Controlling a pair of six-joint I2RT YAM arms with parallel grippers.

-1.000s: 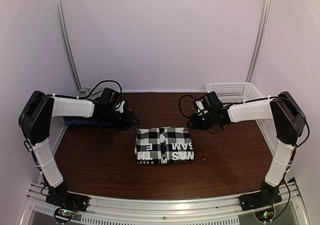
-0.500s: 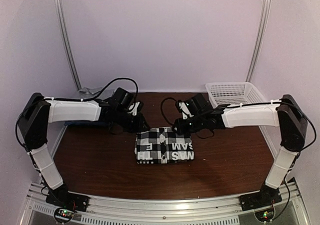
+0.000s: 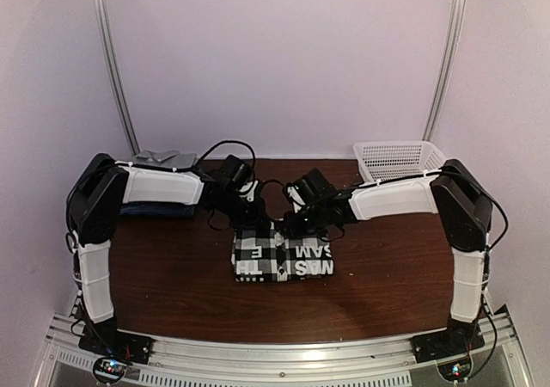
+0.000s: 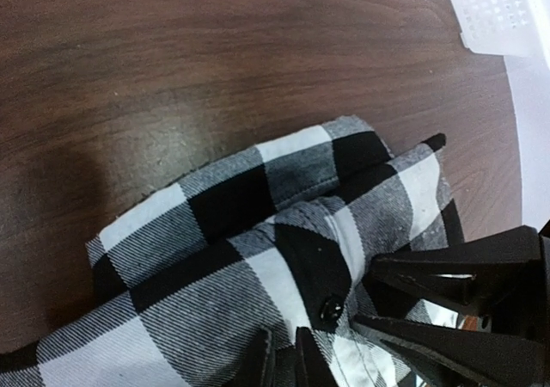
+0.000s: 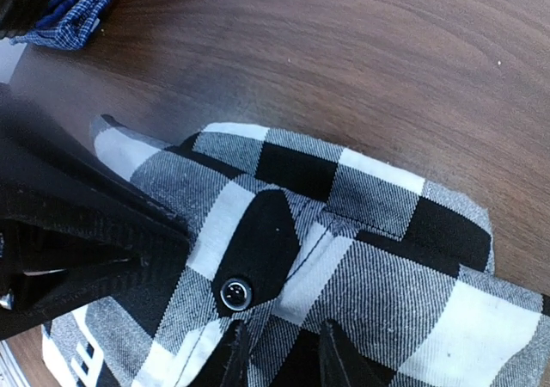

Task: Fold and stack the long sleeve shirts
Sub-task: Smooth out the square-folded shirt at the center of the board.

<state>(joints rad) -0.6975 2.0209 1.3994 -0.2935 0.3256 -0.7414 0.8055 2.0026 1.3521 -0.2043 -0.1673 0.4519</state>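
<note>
The folded black-and-white plaid shirt lies mid-table. Both grippers meet at its far edge by the collar. My left gripper has come down on the cloth; in the left wrist view its fingertips stand almost together, pinching a thin bit of plaid shirt beside a black button. My right gripper rests on the plaid shirt with its jaws apart and flat cloth lying in the gap. A grey shirt sits on a dark blue one at the far left.
A white mesh basket stands at the back right corner. The two grippers are very close together: the right one's black fingers fill the left wrist view's lower right. Bare brown tabletop surrounds the plaid shirt.
Both arms have swung inward from the sides to the plaid shirt's far edge. The left jaws have closed from wide apart to nearly together; the right jaws have narrowed slightly.
</note>
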